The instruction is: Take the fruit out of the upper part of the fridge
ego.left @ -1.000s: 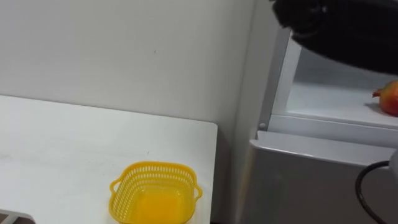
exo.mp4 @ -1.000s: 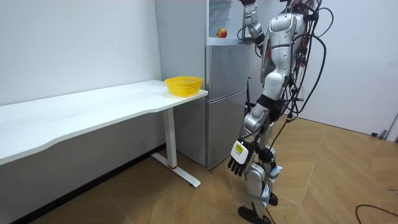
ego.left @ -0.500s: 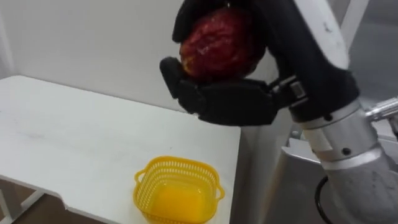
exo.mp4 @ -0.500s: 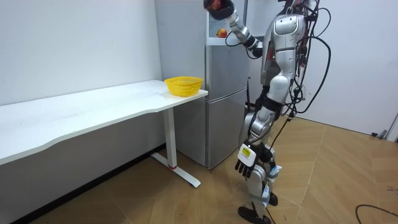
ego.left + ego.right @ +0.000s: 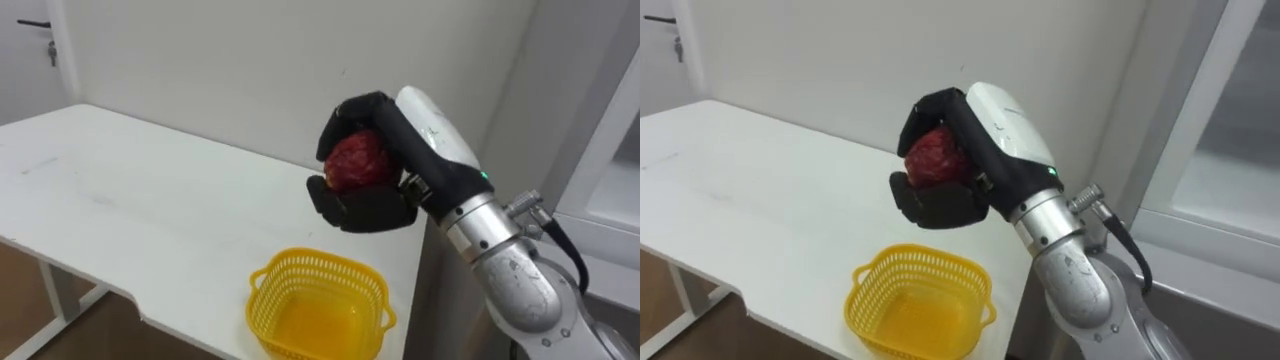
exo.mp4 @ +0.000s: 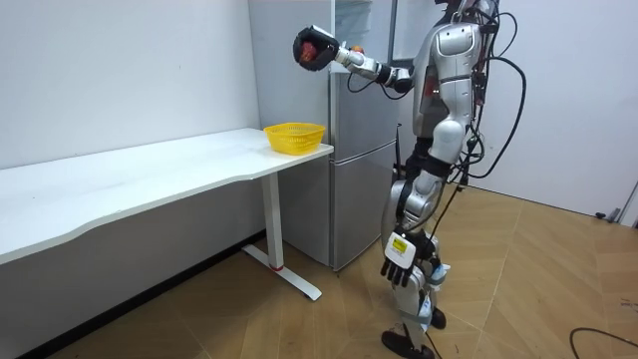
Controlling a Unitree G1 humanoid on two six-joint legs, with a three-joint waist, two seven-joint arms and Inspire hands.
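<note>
A dark red round fruit (image 5: 358,160) sits in my right hand (image 5: 368,208), whose black fingers curl round it. The hand hangs in the air above and just behind a yellow mesh basket (image 5: 318,271) that stands empty near the white table's right end. In the room view the fruit (image 6: 311,47) is held out at about shoulder height, past the fridge (image 6: 364,150) and over the basket (image 6: 294,137). My left hand (image 6: 397,267) hangs down at my side with relaxed fingers.
The white table (image 5: 120,210) runs off to the left along the wall. The grey fridge stands right of it, its upper compartment (image 5: 615,160) open. I stand in front of the fridge on a wooden floor.
My right hand has come out of the upper fridge with the red fruit and swung left and down to above the basket. My head view has turned left towards the table.
</note>
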